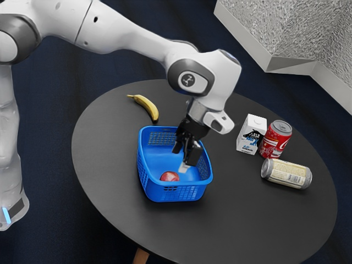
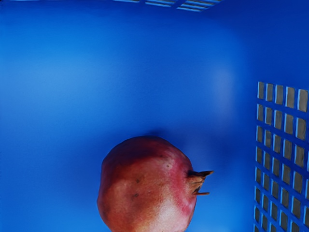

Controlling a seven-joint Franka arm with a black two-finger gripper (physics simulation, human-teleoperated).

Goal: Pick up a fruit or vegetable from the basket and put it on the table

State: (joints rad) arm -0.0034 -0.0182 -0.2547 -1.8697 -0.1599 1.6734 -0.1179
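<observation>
My gripper (image 1: 184,156) is over the blue basket (image 1: 174,193), its fingers apart and reaching down inside the rim, with nothing seen between them. On the basket floor lies a red pomegranate (image 1: 169,176), partly hidden by the near wall in the exterior view. It is lower than the fingertips and a little toward the exterior view's left. The wrist view looks down on the pomegranate (image 2: 145,186), whose brown crown points at the slotted wall of the basket (image 2: 256,145).
A banana (image 1: 146,106) lies on the dark round table (image 1: 236,220) behind the basket. Toward the exterior view's right stand a milk carton (image 1: 251,135) and a red can (image 1: 276,139), with a pale can (image 1: 286,173) on its side nearby.
</observation>
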